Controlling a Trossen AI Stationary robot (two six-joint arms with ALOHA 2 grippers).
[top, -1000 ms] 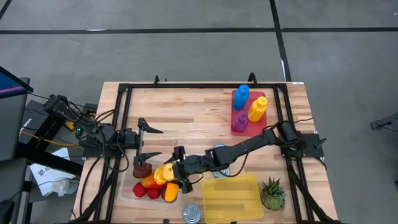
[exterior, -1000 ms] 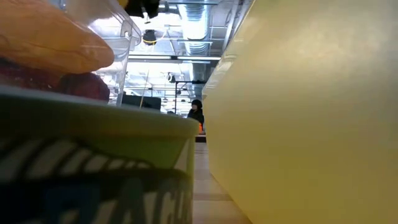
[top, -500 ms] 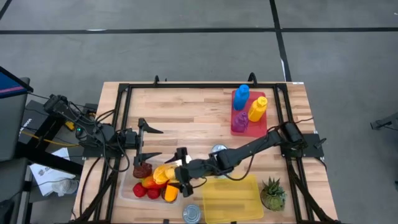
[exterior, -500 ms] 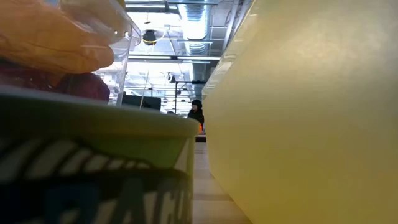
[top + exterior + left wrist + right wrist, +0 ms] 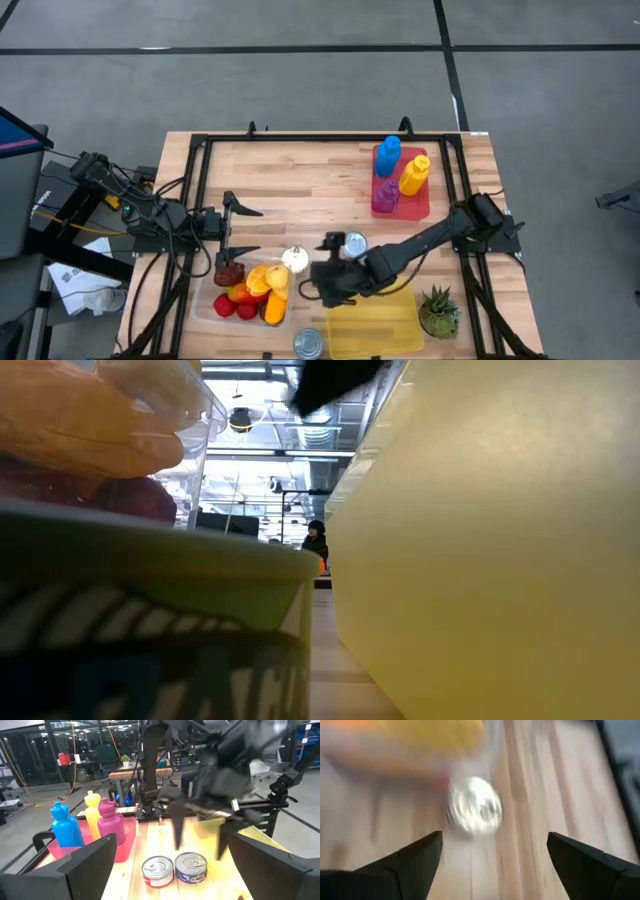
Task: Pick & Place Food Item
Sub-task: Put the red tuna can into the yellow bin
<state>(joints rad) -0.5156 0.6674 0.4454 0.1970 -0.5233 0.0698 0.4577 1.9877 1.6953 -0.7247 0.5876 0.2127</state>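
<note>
Beside the clear tub [image 5: 205, 310] of plastic fruit, on its far left corner, the left gripper [image 5: 237, 230] waits with fingers wide apart and nothing between them. To the right of the tub lies a shiny metal food can [image 5: 294, 259] on the wood, just beside the tub's edge. Further right, the right gripper [image 5: 322, 272] hangs near the yellow tray [image 5: 400, 330], fingers spread, holding nothing. The can stands upright on its flat bottom, so a light touch won't roll it away. No label can be read.
</note>
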